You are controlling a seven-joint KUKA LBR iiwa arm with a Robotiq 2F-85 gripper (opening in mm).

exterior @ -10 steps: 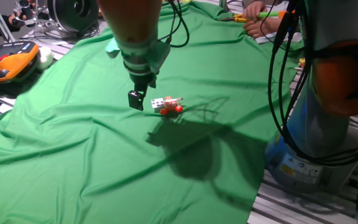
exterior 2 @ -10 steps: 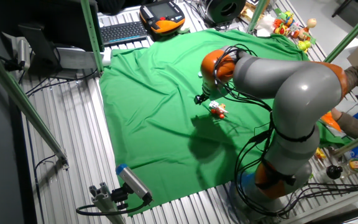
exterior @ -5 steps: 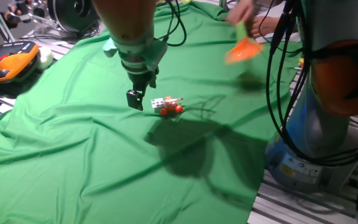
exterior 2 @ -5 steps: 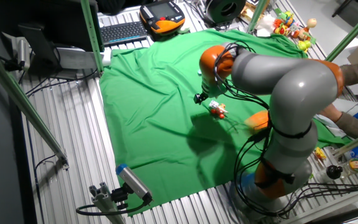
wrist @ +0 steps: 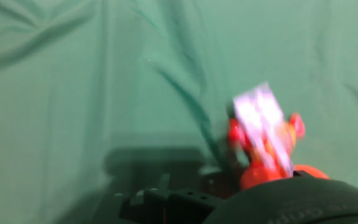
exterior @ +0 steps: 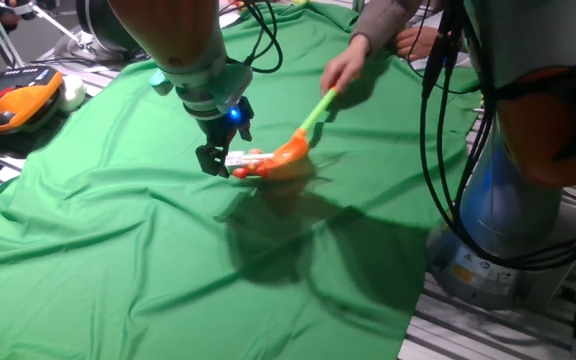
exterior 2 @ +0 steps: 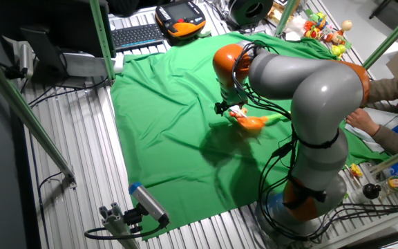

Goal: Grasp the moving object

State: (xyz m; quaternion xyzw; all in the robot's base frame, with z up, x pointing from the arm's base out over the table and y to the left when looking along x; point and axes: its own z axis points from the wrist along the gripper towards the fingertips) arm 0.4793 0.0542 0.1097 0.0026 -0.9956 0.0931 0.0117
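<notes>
the tiny red-orange and white toy (exterior: 245,163) is now being pushed against the black two-finger gripper (exterior: 215,160) by an orange, green-handled scoop (exterior: 290,152); gripper is fully open.

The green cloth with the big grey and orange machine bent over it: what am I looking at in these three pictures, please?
That machine is a robot arm with a two-finger gripper at its end. Two pictures come from fixed cameras on different sides of the table; the blurry third comes from a camera on the robot's hand, looking along its fingers. On the green cloth lies a tiny red and white toy, which the robot should grasp. A person's hand reaches in with an orange scoop on a green handle and has it right up against the toy. The gripper is low beside the toy; it is fully open and holds nothing.
</notes>
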